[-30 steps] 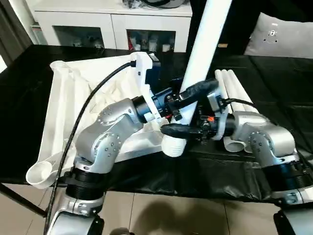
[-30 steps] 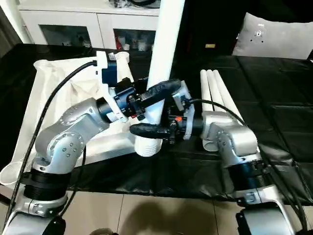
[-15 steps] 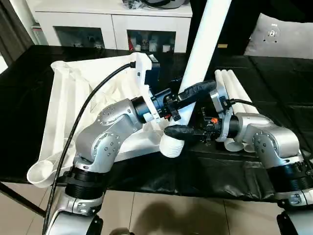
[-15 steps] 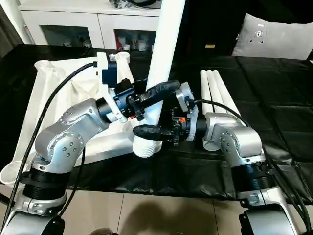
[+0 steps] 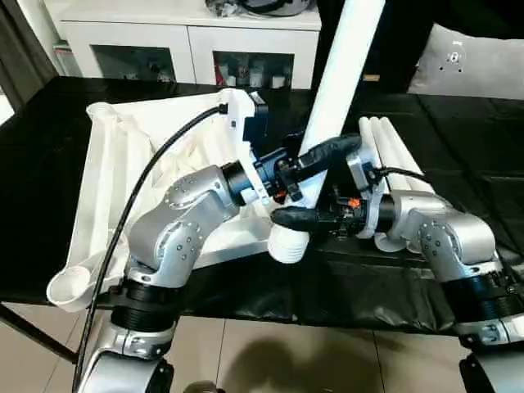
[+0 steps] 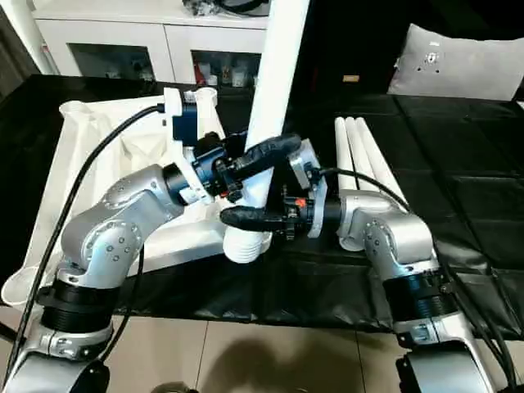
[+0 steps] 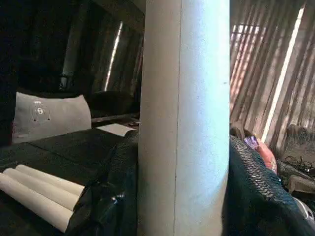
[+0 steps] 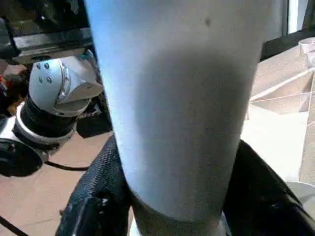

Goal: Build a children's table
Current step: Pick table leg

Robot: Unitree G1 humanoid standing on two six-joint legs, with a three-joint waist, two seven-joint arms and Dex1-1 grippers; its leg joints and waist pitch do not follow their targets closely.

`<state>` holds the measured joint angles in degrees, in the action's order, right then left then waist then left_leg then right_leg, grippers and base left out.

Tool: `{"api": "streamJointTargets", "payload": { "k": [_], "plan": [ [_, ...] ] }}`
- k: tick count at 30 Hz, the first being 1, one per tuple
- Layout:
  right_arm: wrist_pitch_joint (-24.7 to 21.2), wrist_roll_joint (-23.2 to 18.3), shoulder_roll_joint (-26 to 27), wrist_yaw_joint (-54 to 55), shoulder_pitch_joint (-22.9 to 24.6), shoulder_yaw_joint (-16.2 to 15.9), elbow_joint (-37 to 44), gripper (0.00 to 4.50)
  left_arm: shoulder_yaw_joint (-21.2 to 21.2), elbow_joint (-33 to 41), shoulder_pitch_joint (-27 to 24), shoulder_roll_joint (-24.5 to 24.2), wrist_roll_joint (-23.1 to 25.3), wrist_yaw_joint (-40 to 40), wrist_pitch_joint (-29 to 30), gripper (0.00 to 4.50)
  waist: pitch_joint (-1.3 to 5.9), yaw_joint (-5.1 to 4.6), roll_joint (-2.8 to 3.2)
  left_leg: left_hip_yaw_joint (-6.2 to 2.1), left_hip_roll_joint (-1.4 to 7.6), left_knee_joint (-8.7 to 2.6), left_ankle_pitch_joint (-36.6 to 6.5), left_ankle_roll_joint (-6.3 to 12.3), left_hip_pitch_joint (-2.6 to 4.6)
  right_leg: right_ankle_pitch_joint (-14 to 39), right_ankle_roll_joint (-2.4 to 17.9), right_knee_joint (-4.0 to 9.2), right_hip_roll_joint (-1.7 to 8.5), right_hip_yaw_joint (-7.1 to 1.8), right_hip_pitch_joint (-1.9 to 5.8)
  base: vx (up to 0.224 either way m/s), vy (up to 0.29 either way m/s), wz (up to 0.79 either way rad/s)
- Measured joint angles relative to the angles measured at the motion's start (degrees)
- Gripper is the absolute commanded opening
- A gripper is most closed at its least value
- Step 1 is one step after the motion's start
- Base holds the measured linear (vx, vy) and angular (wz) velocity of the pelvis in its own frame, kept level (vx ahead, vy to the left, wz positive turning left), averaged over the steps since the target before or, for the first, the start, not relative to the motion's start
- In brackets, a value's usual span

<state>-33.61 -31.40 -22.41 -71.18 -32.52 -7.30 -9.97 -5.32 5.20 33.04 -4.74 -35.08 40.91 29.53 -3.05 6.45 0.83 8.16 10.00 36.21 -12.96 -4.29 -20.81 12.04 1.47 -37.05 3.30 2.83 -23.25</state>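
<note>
Left eye view, reading from my left: the tabletop (image 5: 123, 164) lies upside down on the black work surface (image 5: 458, 139), ribbed underside up, and the round socket (image 5: 70, 286) at its near-left corner is empty, as is the one at the far-left corner as far as I can see. Moving inward, my left gripper (image 5: 315, 168) is clamped around the one leg (image 5: 332, 106) that stands nearly upright, its thick end at the near-right corner of the top; the left wrist view shows both fingers (image 7: 246, 191) pressed against the tube. Just below, my right gripper (image 5: 299, 219) sits around the same leg close to its base, and the right wrist view shows a finger on each side of it, so I take that as a grip too, though whether it is fully tight I cannot tell. The leg is not seated in its socket: its threaded end shows bare below the grippers. Further right, three spare legs (image 5: 393, 155) lie side by side, untouched. By my reckoning the first leg is in hand and three remain.
</note>
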Motion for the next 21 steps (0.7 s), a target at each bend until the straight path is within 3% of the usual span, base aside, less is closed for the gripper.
{"api": "streamJointTargets", "payload": {
  "k": [2, 3, 8, 9, 14, 21],
  "plan": [
    [1.2, 0.7, 1.0, 0.5, 0.0, 0.0, -0.4, 1.98, 0.8, 0.0, 0.0, 0.2, -0.1, -0.8, 0.9, 1.82, 0.0, -0.12, 0.0, 0.0, 0.0, 0.0, 0.0, 0.0, 0.0, 0.0, 0.0, 0.0, 0.0, 0.0, 0.0, 0.0, 0.0, 0.0],
    [1.5, 0.8, 1.2, 0.8, 0.0, 0.0, -0.7, 1.91, 1.0, 0.0, 0.0, 0.2, -0.1, -1.0, 1.2, 2.38, 0.0, -0.1, 0.0, 0.0, 0.0, 0.0, 0.0, 0.0, 0.0, 0.0, 0.0, 0.0, 0.0, 0.0, 0.0, 0.0, 0.0, 0.0],
    [4.7, 2.9, 4.1, 4.5, 0.0, -0.1, -1.5, 1.89, 2.0, 0.0, 0.1, 0.4, -1.3, -1.5, 2.9, 2.59, 0.0, -0.08, 0.0, 0.01, 0.01, 0.0, 0.0, -0.01, -0.01, 0.0, 0.0, 0.01, 0.0, 0.01, 0.0, 0.0, 0.0, 0.0],
    [5.7, 3.6, 5.0, 5.6, 0.0, -0.1, -1.9, 1.88, 2.1, 0.0, 0.1, 0.6, -1.3, -1.9, 2.8, 2.86, 0.0, -0.07, 0.0, 0.0, 0.01, 0.0, 0.0, -0.01, -0.01, 0.0, 0.0, 0.02, 0.0, 0.01, 0.0, 0.0, 0.0, 0.0],
    [9.3, 5.2, 8.3, 10.9, 0.9, 0.1, -3.7, 1.88, 3.2, 0.1, 0.0, 3.6, -1.6, -4.5, 3.2, 2.92, 0.0, -0.02, 0.01, 0.01, 0.01, 0.0, 0.0, -0.03, -0.06, 0.0, 0.0, 0.06, 0.01, 0.0, 0.0, 0.0, 0.0, 0.0],
    [10.0, 6.4, 8.3, 11.3, 1.2, 0.1, -3.6, 1.88, 4.0, 0.2, -0.4, 4.5, -2.5, -5.1, 3.6, 2.92, -0.03, -0.1, 0.06, 0.0, 0.01, -0.01, 0.0, -0.03, -0.05, 0.0, 0.0, 0.06, 0.01, 0.01, 0.0, 0.0, 0.0, 0.0]
  ]
}}
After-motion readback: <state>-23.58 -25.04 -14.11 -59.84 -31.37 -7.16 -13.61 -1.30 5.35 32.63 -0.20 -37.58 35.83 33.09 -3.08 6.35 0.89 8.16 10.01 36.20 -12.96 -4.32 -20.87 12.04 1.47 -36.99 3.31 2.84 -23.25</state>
